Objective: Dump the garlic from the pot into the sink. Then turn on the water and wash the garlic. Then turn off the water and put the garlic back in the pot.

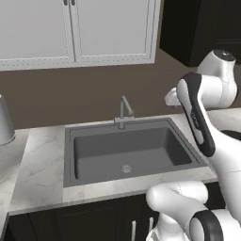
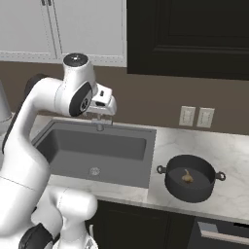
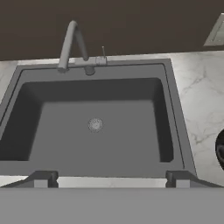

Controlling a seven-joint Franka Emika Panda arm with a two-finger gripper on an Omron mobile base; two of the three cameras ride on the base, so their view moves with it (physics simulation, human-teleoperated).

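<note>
Looking from the left, the sink [image 1: 70, 155] lies bare beneath the faucet [image 1: 124, 110]; from the right, the garlic [image 2: 186, 177] sits in the pot [image 2: 190, 184] on the counter [image 2: 233, 155], undumped; the hand's gripper [image 3: 111, 178], spread wide and holding nothing, hangs over the basin.

The sink [image 1: 70, 162] looks matt dark grey, its faucet [image 1: 124, 112] brushed metal. The counter [image 2: 180, 146] is smooth veined marble. The pot [image 2: 190, 181] is matt black.
</note>
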